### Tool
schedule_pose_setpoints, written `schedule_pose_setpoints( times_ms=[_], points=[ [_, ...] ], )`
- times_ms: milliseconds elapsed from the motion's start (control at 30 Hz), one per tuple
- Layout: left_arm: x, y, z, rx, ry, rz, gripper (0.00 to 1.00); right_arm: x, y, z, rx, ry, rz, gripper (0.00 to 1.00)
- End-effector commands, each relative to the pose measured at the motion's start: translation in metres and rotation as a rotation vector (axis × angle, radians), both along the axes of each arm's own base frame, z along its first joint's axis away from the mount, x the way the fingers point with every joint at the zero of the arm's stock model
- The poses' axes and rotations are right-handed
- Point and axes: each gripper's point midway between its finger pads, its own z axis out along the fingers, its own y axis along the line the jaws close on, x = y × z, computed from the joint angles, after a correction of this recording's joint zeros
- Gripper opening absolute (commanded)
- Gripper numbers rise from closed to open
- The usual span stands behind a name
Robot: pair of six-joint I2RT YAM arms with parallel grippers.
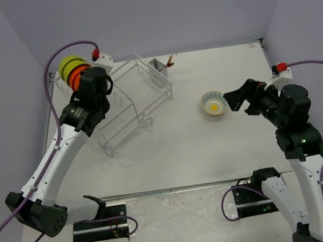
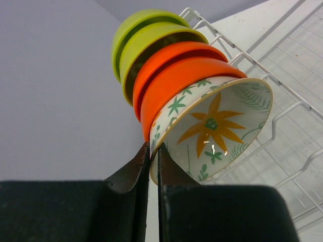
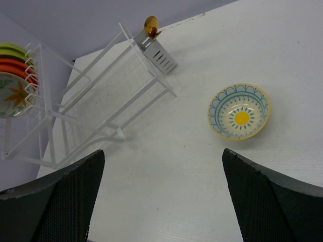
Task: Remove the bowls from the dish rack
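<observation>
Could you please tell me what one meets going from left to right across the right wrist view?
stacked bowls → white dish rack → grey cutlery basket → blue-and-yellow bowl

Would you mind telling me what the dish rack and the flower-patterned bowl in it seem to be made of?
The dish rack looks like white-coated metal wire: thin rods, evenly white. The flower-patterned bowl looks like glazed ceramic, possibly melamine: glossy highlights over a printed pattern.
</observation>
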Motion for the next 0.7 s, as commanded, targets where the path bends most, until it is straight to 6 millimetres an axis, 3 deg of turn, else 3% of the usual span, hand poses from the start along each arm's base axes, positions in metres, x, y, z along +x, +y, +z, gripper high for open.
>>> schedule_pose_setpoints(
  times_ms=[0,167,233,400,567,667],
  points=[
    [0.0116,-0.0084,0.0097,-0.036,-0.056,-0.019,0.00,-0.0036,0.0034,0.0210,0.007,-0.057,0.023,0.99],
    [0.0086,-0.0064,0.0008,-0.036,-0.033,-0.005,0.00,-0.0047,0.0040,0.0181,0.005,-0.057,0.028,0.99],
    [0.0073,-0.0054,0.0008,-0.033,-0.034,-0.005,0.14,-0.0048,0.0053,0.0163,0.008,-0.055,0.035,0.99],
    [0.0084,-0.0090,0.0027,-0.039,-0.028,-0.026,0.21,-0.0049,0.0071,0.0172,0.014,-0.058,0.045,0.99],
    [0.0114,-0.0091,0.0036,-0.024,-0.027,-0.024,0.44,-0.0044,0.0065,0.0184,0.010,-0.062,0.043,0.99],
    [0.0133,-0.0080,0.0061,-0.012,-0.032,-0.014,0.40,-0.0043,0.0073,0.0165,0.011,-0.055,0.047,0.99]
  ],
)
